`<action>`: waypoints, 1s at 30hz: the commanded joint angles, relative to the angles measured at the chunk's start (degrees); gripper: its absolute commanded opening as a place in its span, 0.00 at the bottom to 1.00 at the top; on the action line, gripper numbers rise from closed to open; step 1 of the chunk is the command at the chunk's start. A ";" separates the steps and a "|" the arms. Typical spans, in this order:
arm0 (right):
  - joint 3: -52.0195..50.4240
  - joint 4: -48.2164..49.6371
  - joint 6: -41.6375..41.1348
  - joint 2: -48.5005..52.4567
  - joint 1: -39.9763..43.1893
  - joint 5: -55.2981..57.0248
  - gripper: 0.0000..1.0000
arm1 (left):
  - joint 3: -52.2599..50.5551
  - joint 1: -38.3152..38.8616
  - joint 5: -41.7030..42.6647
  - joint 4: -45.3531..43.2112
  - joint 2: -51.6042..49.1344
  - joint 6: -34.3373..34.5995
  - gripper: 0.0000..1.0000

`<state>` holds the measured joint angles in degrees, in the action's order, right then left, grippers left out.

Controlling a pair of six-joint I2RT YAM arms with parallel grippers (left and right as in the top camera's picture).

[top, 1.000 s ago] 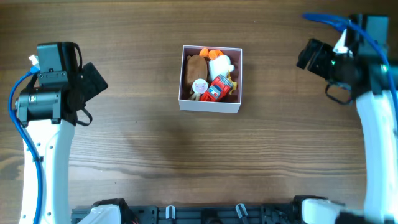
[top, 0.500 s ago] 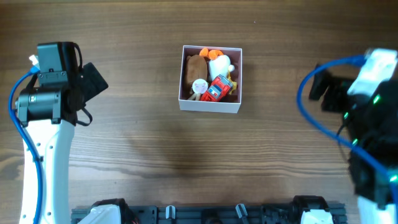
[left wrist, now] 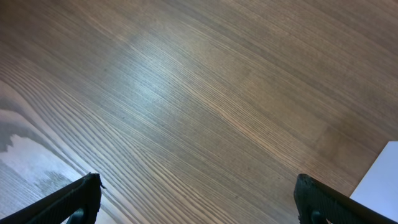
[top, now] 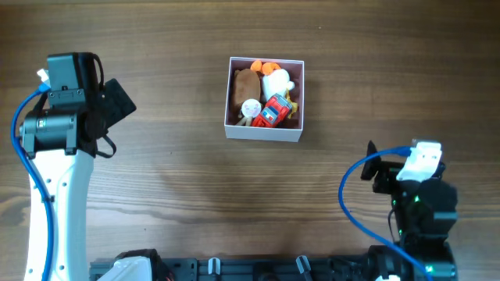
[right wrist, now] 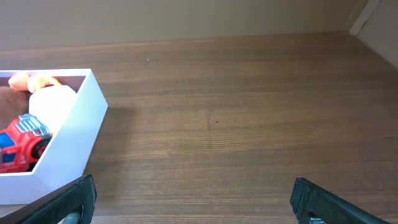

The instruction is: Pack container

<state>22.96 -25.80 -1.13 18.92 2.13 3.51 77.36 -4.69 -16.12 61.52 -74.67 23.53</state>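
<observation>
The container (top: 263,131), a square white box with a pink inside, sits at the table's middle back. It holds several toys: a brown plush (top: 247,83), an orange and white plush (top: 273,76), a red toy truck (top: 273,112). Its corner also shows in the right wrist view (right wrist: 68,149) with the truck (right wrist: 18,143), and its white edge in the left wrist view (left wrist: 379,180). My left gripper (left wrist: 199,199) is open and empty over bare wood at the far left. My right gripper (right wrist: 193,199) is open and empty, high above the table at the front right, well clear of the container.
The dark wood table (top: 195,179) spreads around the container. A black rail (top: 258,269) runs along the front edge. The left arm (top: 58,140) stands at the left side, the right arm (top: 418,203) at the front right with a looping blue cable.
My right arm has swung from the back right down to the front right, away from the container. The left arm and the toys have not moved.
</observation>
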 commanded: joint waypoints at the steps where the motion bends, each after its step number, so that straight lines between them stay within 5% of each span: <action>1: -3.48 0.52 0.98 -5.53 -0.20 0.98 1.00 | 0.07 -0.37 0.48 0.07 -0.13 1.16 1.00; 15: -12.26 0.48 0.98 -18.43 -0.20 0.96 1.00 | 0.07 -0.35 0.48 0.07 -0.13 1.16 1.00; 30: -14.88 1.09 0.96 -18.49 -0.20 0.96 1.00 | 0.07 -0.35 0.48 0.07 -0.13 1.16 1.00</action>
<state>8.27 -25.17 -0.75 1.10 2.13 3.51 77.36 -4.69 -15.97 61.54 -74.67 23.53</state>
